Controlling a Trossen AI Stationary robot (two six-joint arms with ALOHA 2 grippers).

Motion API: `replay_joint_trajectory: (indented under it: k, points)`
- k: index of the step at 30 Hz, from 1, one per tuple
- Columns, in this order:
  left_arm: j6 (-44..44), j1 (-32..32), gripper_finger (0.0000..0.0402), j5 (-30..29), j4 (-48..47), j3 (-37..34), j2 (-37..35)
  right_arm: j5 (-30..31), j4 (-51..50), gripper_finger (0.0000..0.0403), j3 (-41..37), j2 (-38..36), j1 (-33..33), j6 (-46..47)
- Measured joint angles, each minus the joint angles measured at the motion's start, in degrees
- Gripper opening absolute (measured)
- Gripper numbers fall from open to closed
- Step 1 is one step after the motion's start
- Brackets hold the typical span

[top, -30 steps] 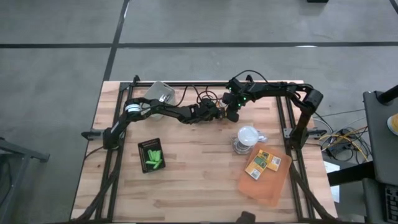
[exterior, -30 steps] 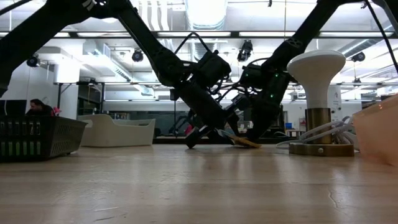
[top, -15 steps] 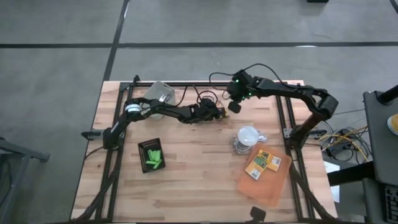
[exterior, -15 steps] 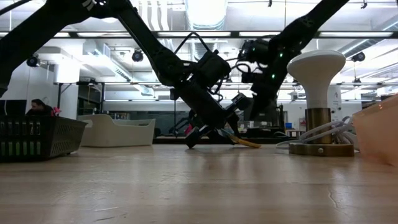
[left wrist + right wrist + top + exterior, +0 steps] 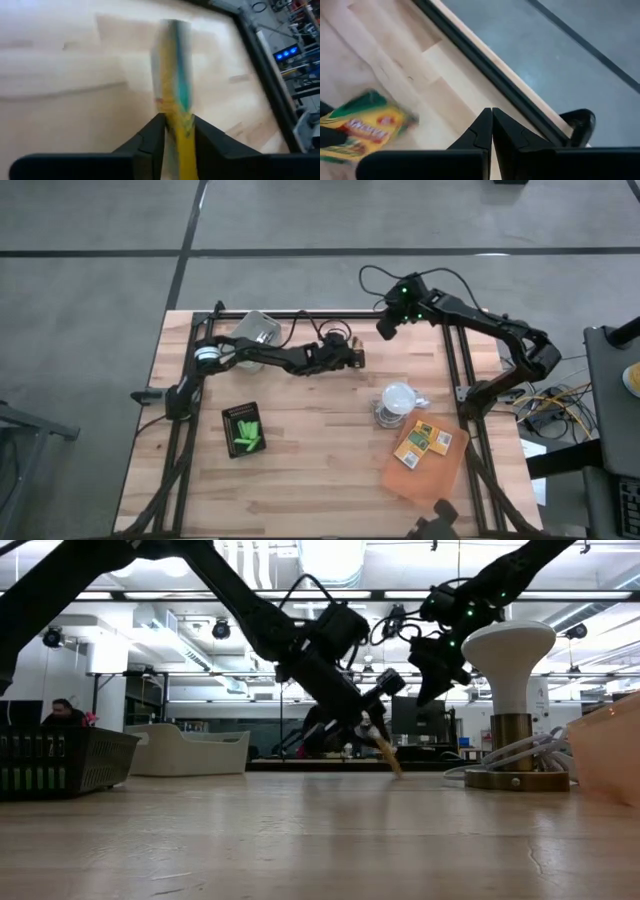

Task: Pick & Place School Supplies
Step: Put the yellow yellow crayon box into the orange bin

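My left gripper (image 5: 355, 358) is shut on a flat orange-yellow box with a green label (image 5: 175, 65) over the table's far middle. In the low view the box (image 5: 388, 753) slants down below the fingers. I cannot tell whether its lower end touches the wood. My right gripper (image 5: 385, 328) is shut and empty, raised near the far edge, up and to the right of the box (image 5: 365, 125). More boxes (image 5: 422, 442) lie on the orange sheet (image 5: 430, 480). Green sticks (image 5: 246, 432) lie in the black tray (image 5: 228, 418). My left gripper pinches one end of the box (image 5: 181, 114) between its two fingers (image 5: 152, 132), one on each flat face. The fingers come slanting down from the table's left. The box juts out past the fingertips, edge-on to the wrist camera, tilted downward.
A white mushroom-shaped thing on a round base (image 5: 398, 402) stands right of centre with cables beside it. A pale container (image 5: 260, 328) sits at the far left. The arms' frame rails (image 5: 455, 360) run along the table's sides.
My right gripper has risen and drawn back toward the far right edge, away from the box, turning as it went. My left gripper has gone up a little, and the box, which lay almost flat on the table, now slants steeply with its held end raised.
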Motion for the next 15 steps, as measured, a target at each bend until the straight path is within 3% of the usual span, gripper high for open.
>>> replay_joint_trajectory:
  k: [15]
  points:
    - [10.64, 0.11, 0.0032, -1.20, 0.49, 2.62, -4.26, -0.42, 0.03, 0.0008, -0.15, 0.05, -2.87, -0.15]
